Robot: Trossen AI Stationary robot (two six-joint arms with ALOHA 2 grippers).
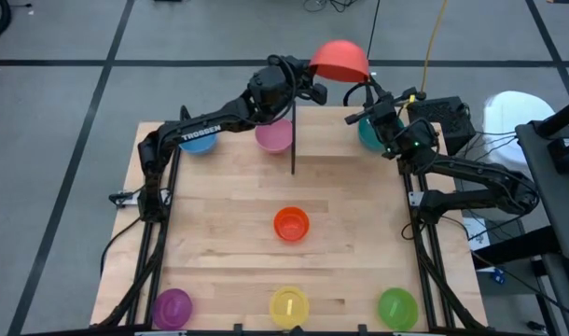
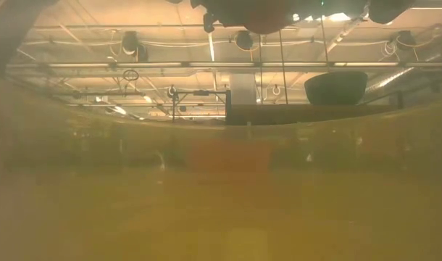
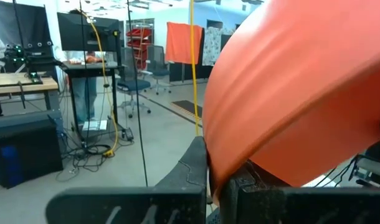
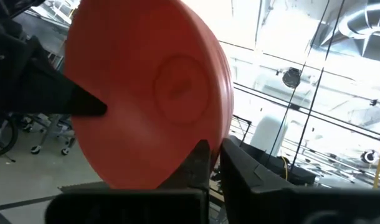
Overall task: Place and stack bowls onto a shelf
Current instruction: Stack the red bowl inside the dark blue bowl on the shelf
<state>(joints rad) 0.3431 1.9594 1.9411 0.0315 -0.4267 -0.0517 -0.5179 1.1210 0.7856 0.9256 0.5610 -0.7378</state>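
Note:
The red bowl (image 1: 339, 61) is held high above the table's far edge, tipped on its side, between both grippers. My left gripper (image 1: 314, 86) is shut on its left side and my right gripper (image 1: 370, 93) on its right side. The shelf (image 1: 327, 142) stands at the far middle, with its black bar (image 1: 293, 140) on the left. The teal bowl (image 1: 367, 136) rests on the shelf, partly under my right arm; the low view shows it on the board (image 2: 335, 87). The pink bowl (image 1: 273, 136) and blue bowl (image 1: 199, 141) sit left of the bar. My left gripper pinches the red bowl's rim (image 3: 210, 169) between its two fingers, one inside the bowl and one outside. It comes level from the table's left. The bowl is lifted clear and tilted. My right gripper pinches the red bowl's rim (image 4: 212, 149) on the opposite side between its two fingers. It comes from the table's right, slanting upward. The bowl's inside (image 4: 177, 81) faces its camera, and the bowl is clear of the table and shelf.
The orange bowl (image 1: 291, 224) sits at the table's middle. The purple (image 1: 173, 306), yellow (image 1: 289, 306) and green (image 1: 396, 306) bowls stand in a row along the near edge. A dark box (image 1: 443, 117) and cables lie beyond the far right corner.

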